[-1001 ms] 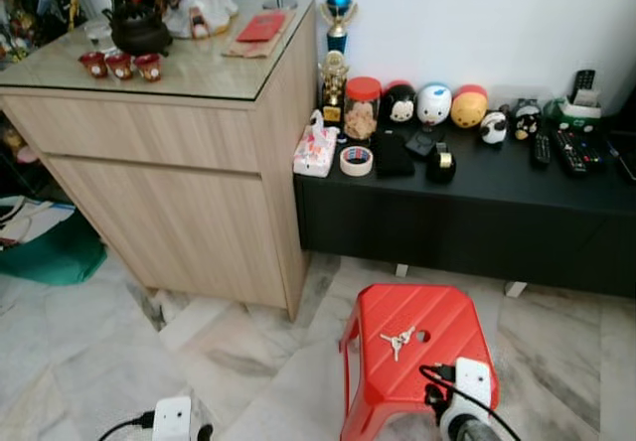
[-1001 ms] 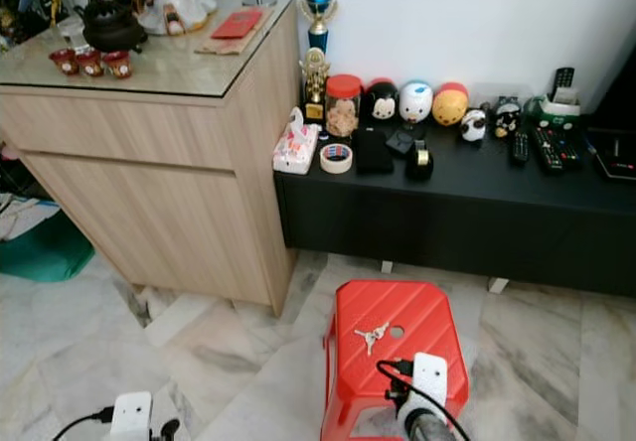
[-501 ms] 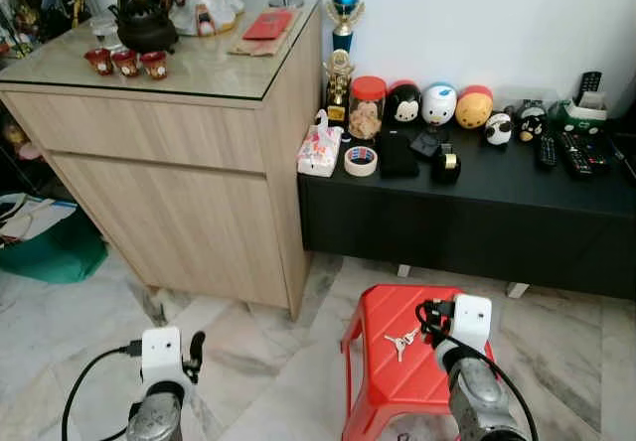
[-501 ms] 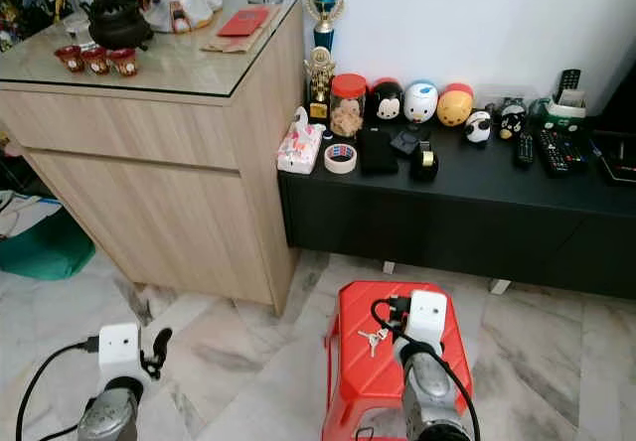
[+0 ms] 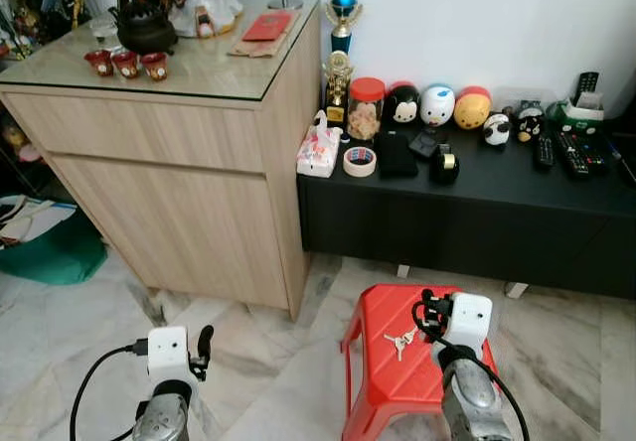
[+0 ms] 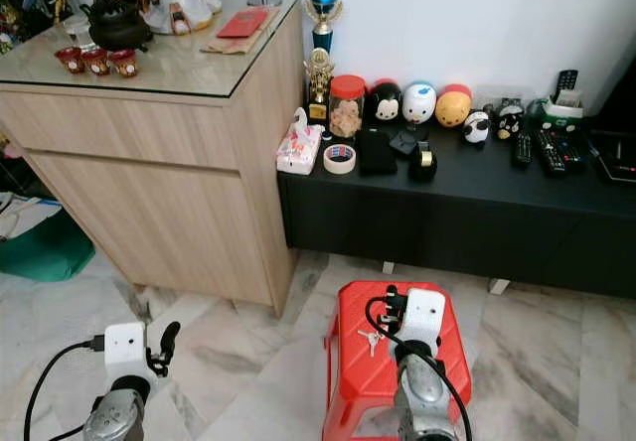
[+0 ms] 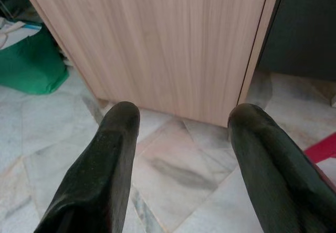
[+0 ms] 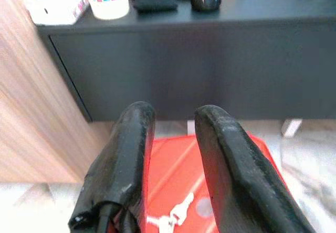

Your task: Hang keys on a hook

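Keys (image 8: 170,220) partly hidden behind the right hand (image 8: 173,118), red stool (image 5: 397,362) partly covered by the arm, green bag (image 5: 55,252) cut off by the edge.

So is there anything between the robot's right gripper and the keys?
No. In the right wrist view, just empty air separates the right gripper from the keys.

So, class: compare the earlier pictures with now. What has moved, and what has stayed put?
Both arms have risen into view. The right tool now hovers over the red stool near the keys, gripping nothing; the left tool is open above the floor. The keys stay on the stool.
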